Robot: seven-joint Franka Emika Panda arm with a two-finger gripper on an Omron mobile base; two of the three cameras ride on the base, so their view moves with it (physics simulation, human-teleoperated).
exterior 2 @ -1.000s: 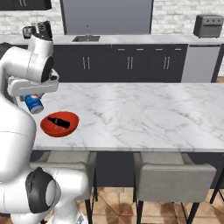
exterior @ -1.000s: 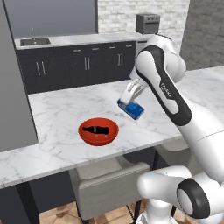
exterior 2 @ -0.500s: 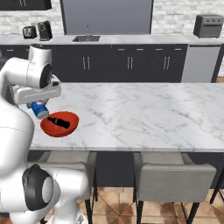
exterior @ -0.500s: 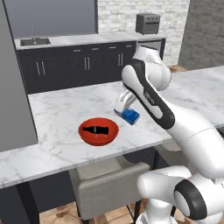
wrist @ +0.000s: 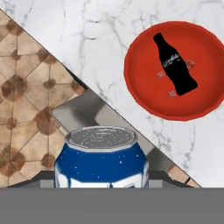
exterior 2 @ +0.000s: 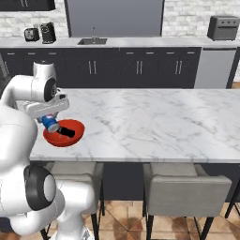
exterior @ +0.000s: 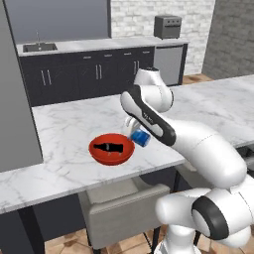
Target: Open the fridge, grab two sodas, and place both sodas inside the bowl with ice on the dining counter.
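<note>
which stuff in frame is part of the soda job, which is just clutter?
Job:
- blue soda can, held in the claw beside the bowl
- red bowl
- dark soda bottle lying in the bowl among the ice bits
- marble dining counter

Clutter:
- sink on the back worktop
- toaster oven
- grey stools under the counter

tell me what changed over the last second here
The gripper, shut on the blue soda can, came down and in toward the red bowl; the can now sits by the rim, not yet inside. The dark bottle in the bowl and the marble counter stayed put.
</note>
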